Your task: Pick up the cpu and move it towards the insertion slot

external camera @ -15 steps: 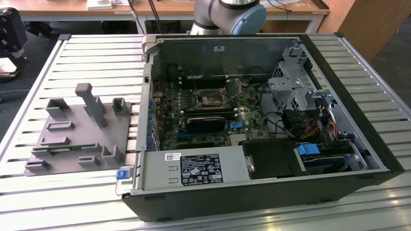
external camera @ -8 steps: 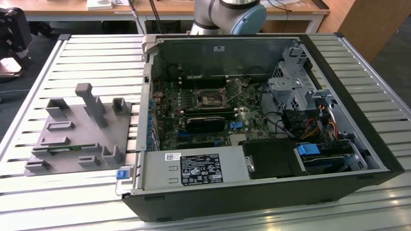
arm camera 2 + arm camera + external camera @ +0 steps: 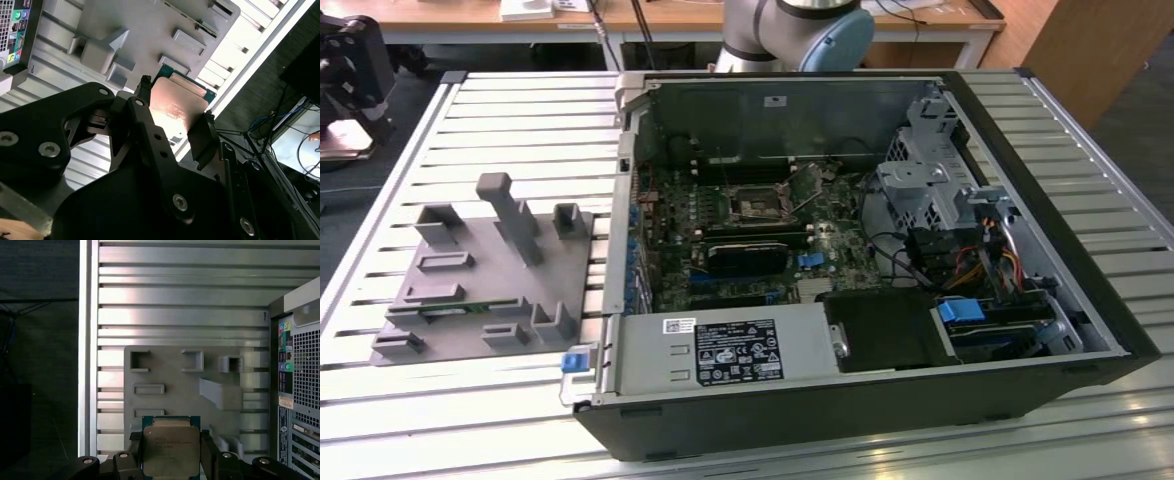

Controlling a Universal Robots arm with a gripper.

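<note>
My gripper [image 3: 171,456] is shut on the cpu [image 3: 171,447], a flat square chip with a silvery metal top and a green rim. Black fingers [image 3: 134,450] press its two opposite edges. In the second wrist view the cpu [image 3: 172,112] sits the same way between the fingertips of the gripper [image 3: 176,99]. It hangs well above the grey fixture [image 3: 190,390], clear of its recesses. The insertion slot [image 3: 759,203], a square socket with a dark centre and metal frame, lies on the motherboard inside the open computer case [image 3: 854,400].
The grey fixture [image 3: 480,270] rests on the slatted metal table [image 3: 480,110], at the exterior view's left of the case, with a green memory stick [image 3: 447,312] in it. The arm's base [image 3: 801,30] rises behind the case. The case's rear panel [image 3: 300,390] stands beside the fixture.
</note>
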